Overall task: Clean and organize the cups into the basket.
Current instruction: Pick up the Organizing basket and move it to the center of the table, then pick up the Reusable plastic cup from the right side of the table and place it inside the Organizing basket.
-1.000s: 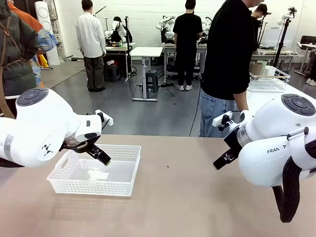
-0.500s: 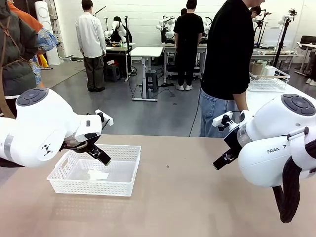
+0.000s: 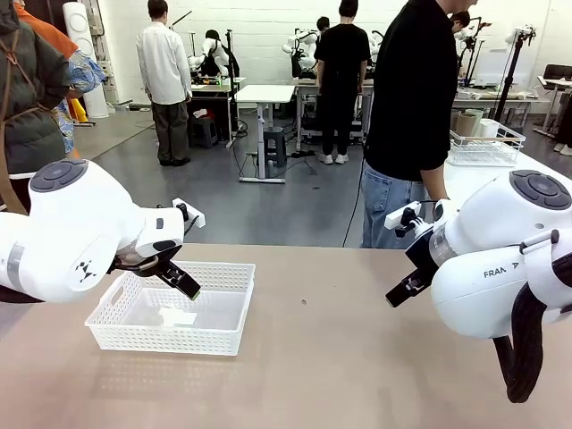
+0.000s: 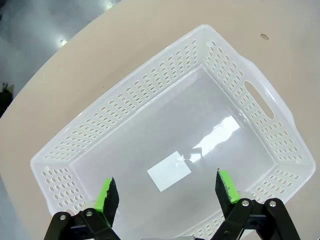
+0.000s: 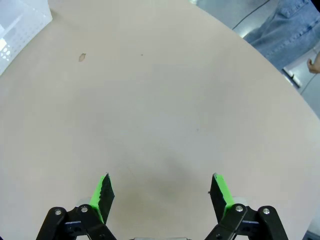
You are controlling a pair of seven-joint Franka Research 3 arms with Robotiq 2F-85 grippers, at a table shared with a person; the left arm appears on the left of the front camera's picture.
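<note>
The white lattice basket [image 3: 223,344] sits on the tan table at the left, with nothing in it but a white label [image 4: 170,171] on its floor. My left gripper [image 3: 185,285] hovers over the basket, open, its green pads [image 4: 107,194] spread above the floor [image 4: 167,192]. My right gripper [image 3: 404,290] hangs open over bare tabletop at the right [image 5: 161,192]. Two cups, one beige-brown [image 3: 465,122] and one pale [image 3: 488,128], seem to stand in a wire rack far off; they are too small to tell more.
A person in a black shirt and jeans [image 3: 413,107] stands at the table's far edge, right of centre, one hand [image 5: 315,62] near the rim. The white wire rack [image 3: 483,150] rests on a white table behind at the right. The basket's corner [image 5: 20,25] is far from my right gripper.
</note>
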